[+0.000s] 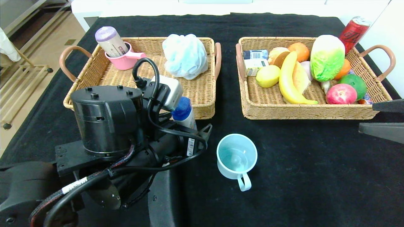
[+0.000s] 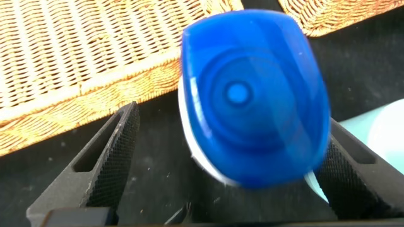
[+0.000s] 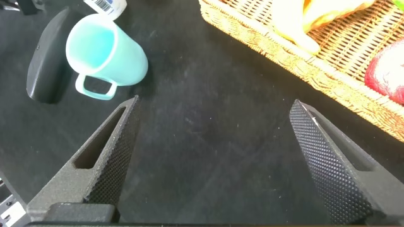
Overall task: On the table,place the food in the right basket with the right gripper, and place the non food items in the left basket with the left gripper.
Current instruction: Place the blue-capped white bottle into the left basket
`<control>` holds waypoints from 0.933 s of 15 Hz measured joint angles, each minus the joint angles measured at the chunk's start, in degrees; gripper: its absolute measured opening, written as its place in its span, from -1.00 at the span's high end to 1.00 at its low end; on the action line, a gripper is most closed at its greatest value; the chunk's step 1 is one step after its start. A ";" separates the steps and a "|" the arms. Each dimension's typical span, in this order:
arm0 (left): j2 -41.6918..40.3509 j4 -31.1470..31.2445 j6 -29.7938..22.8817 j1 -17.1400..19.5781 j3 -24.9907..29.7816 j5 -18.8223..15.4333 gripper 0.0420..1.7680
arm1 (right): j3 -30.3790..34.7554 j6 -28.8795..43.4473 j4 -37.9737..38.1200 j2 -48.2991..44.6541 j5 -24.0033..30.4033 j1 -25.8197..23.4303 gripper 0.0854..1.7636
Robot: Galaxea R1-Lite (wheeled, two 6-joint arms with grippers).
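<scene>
We judged the step in hand to be closing squarely on the white plastic bottle with the smooth blue cap (image 2: 252, 101). Our left hand (image 2: 230, 170) stood wide open, its ribbed fingers (image 2: 110, 154) either side of the bottle, gripping nothing. Nearby stood a glossy pale-blue plastic mug (image 1: 236, 157) on the black-clothed table (image 1: 315, 173). Our right hand (image 3: 214, 170) hovered open, empty. Beyond lay the right woven wicker basket (image 1: 202, 108).

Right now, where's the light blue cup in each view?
Head view: light blue cup stands upright on the black cloth, front centre, before the gap between the baskets, handle toward the robot.
Left wrist view: only a pale blue sliver at the edge, behind the blue-capped bottle.
Right wrist view: cup in the far corner, handle visible.
Shared landmark: right basket.
</scene>
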 joint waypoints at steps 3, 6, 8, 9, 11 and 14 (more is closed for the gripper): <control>1.04 -0.63 0.15 -0.04 0.30 0.30 -0.94 | 0.11 -0.05 -0.07 0.11 -0.02 -0.04 -0.94; 1.34 -2.07 0.55 -0.04 0.50 0.55 -0.94 | 0.13 -0.05 -0.10 0.23 0.02 -0.30 -0.94; 1.43 -4.23 0.91 -0.04 0.87 0.50 -0.94 | 0.13 -0.05 -0.10 0.26 0.11 -0.35 -0.94; 1.51 -4.96 1.40 -0.04 1.06 0.55 -0.94 | 0.20 -0.06 -0.10 0.28 0.11 -0.39 -0.94; 1.73 -6.02 2.15 -0.04 1.44 0.59 -0.94 | 0.24 -0.20 -0.10 0.34 0.11 -0.39 -0.94; 2.06 -7.12 2.68 -0.01 1.69 1.32 -0.94 | 0.30 -0.20 -0.10 0.43 0.11 -0.39 -0.94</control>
